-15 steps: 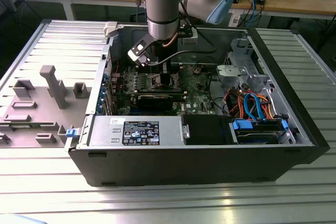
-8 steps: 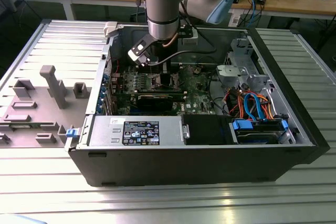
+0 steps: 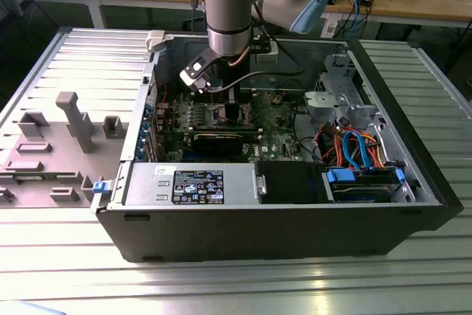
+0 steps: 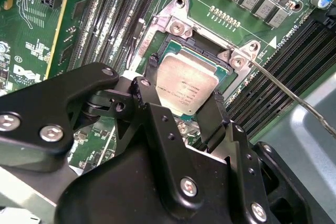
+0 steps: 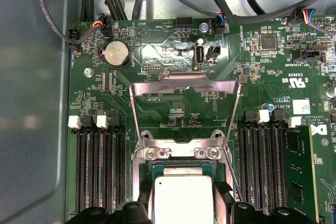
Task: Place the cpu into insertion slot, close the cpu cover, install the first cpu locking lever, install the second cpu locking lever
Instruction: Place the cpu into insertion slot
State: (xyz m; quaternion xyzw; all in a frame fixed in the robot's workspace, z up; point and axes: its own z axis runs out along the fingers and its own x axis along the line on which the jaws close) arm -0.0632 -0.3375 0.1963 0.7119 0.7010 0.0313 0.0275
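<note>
Black fingers [image 4: 210,121] of gripper [image 4: 185,84] closest to cam, spread just to chip width, pinching cpu [image 4: 191,80] by two opposite edges. Held level right over insertion slot [image 5: 157,167]; seated or a hair above, can't tell. Prob. light, stiff, flat, w/ fragile contacts beneath, so best gripped by edges only, kept level, no forcing. First wrist view: cpu cover [image 5: 184,83] swung up open past slot, memory slots [image 5: 100,166] either side. Second wrist view: finger contact on chip edges, thin lever wire [image 4: 283,87]. Exterior view: arm down inside pc case [image 3: 295,204].
</note>
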